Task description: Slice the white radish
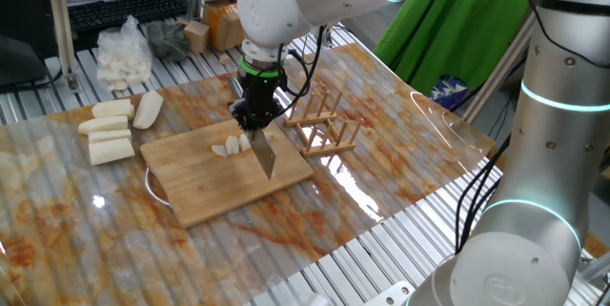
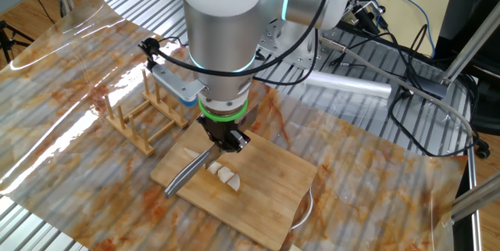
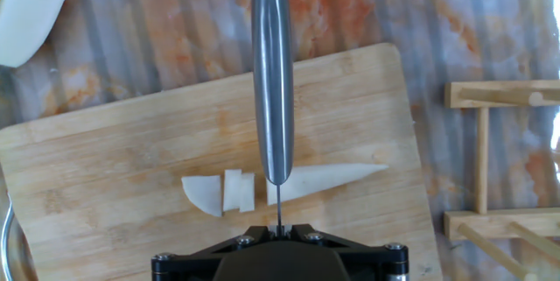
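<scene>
The white radish lies on the wooden cutting board [image 3: 114,167]. Its tapered piece [image 3: 332,178] points right, and two or three cut slices [image 3: 223,192] lie just left of it. My gripper [image 3: 278,227] is shut on a knife [image 3: 271,71], whose blade stands edge-down over the thick left end of the tapered piece. In one fixed view the gripper [image 1: 257,113] holds the knife [image 1: 264,155] beside the radish pieces [image 1: 231,148] on the board [image 1: 210,187]. In the other fixed view the gripper [image 2: 226,139], the knife [image 2: 187,174] and the slices [image 2: 226,176] show too.
Several thick cream-white chunks [image 1: 110,130] lie left of the board, one also in the hand view [image 3: 26,10]. A clear bag of white pieces [image 1: 124,51] sits at the back left. A wooden rack [image 1: 324,125] stands right of the board. A metal rim [image 1: 152,187] shows under the board.
</scene>
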Controlling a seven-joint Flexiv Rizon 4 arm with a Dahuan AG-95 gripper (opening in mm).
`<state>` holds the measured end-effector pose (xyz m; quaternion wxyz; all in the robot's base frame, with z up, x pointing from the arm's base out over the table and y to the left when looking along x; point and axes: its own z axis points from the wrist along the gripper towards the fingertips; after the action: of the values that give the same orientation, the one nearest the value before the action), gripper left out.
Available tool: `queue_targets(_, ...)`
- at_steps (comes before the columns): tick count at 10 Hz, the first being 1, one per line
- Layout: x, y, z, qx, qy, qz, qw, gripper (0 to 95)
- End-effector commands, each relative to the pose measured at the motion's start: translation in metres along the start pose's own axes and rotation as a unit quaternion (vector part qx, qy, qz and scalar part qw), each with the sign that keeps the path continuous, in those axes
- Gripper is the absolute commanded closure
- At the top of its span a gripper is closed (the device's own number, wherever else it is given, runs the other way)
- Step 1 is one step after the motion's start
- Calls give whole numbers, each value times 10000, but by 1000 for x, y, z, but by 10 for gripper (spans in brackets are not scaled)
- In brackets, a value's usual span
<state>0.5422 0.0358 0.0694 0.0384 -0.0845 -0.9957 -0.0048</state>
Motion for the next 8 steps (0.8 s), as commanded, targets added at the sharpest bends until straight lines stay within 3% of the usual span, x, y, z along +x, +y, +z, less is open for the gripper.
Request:
queue_targets(1, -1, -1, 2, -10, 7, -4, 10000, 950)
queue_targets(4, 0, -4, 17, -92, -7, -15, 10000, 950)
queue_targets(5, -1, 0, 26, -178, -5, 37, 9998, 950)
queue_targets(8, -5, 5, 36, -117, -25, 55, 9999, 950)
